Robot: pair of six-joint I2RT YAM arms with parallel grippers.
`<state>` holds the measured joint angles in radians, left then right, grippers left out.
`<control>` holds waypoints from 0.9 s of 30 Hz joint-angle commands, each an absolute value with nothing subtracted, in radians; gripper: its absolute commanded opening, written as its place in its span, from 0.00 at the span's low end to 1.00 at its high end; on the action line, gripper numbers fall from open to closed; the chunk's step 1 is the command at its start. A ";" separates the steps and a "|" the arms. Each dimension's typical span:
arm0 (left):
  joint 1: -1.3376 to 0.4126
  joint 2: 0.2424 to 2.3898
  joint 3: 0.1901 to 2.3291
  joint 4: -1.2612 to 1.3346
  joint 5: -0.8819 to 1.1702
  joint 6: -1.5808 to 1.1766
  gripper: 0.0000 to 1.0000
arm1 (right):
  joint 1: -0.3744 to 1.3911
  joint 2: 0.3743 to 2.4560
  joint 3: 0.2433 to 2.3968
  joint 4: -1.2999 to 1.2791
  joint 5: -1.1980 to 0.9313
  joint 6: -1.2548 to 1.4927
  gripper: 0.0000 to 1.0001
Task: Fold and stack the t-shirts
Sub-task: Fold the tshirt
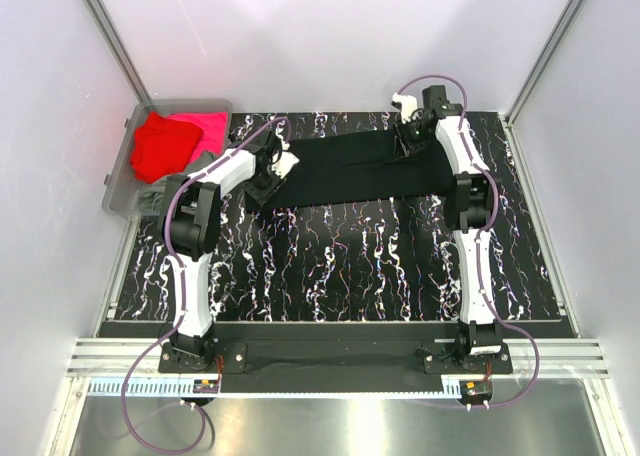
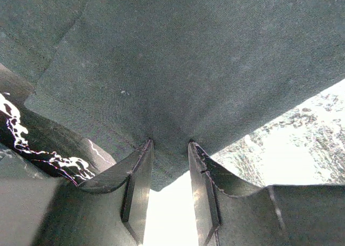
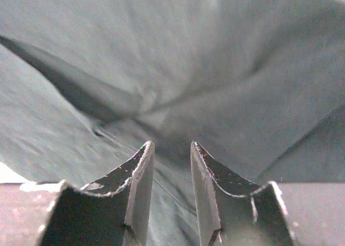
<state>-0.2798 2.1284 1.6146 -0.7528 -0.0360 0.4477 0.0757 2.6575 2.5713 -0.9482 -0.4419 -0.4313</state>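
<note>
At the near edge, the two arm bases are bolted to a black bar in front of a black worktop [image 1: 340,266] veined with white and purple. Both arms reach away across it toward the far side.

The left pincer [image 1: 266,183] sits at the left end of a black t-shirt [image 1: 360,171]. The shirt lies spread flat across the far middle of the worktop, its long side running left to right. In the left wrist view, the pincer [image 2: 168,143] has its two dark fingers [image 2: 137,181] close together, with a fold of the shirt's edge [image 2: 188,68] nipped between the tips. Creases in the cloth run to that spot. Marbled worktop [image 2: 16,130] shows below the cloth on the left.

The right pincer [image 1: 403,142] is over the right part of the same shirt, in from its right end. Its own view is blurred. Dark cloth [image 3: 188,52] fills the frame and the narrow gap at the pincer [image 3: 170,143], and folds meet just above the fingers [image 3: 140,186]. I cannot tell whether they are squeezing the cloth or only resting around it.

At the far left corner, a grey plastic bin [image 1: 120,191] stands touching the worktop's edge. In it are a red t-shirt [image 1: 160,146] and, behind that, a pink t-shirt [image 1: 207,128], both crumpled.
</note>
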 commanded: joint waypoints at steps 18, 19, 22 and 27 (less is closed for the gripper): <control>-0.282 2.149 1.649 -0.765 -0.060 0.451 0.37 | -0.025 2.565 2.471 -0.951 -0.420 -0.459 0.41; -0.282 2.148 1.648 -0.767 -0.060 0.453 0.37 | -0.025 2.568 2.476 -0.957 -0.429 -0.462 0.41; -0.284 2.146 1.643 -0.765 -0.061 0.453 0.37 | -0.025 2.569 2.485 -0.966 -0.486 -0.459 0.42; -0.284 2.151 1.647 -0.765 -0.063 0.454 0.37 | -0.020 2.589 2.502 -0.973 -0.485 -0.442 0.42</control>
<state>-0.2806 2.1399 1.6341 -0.7662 -0.0391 0.4477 -0.0280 2.6255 2.4596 -0.9646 -0.4572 -0.4511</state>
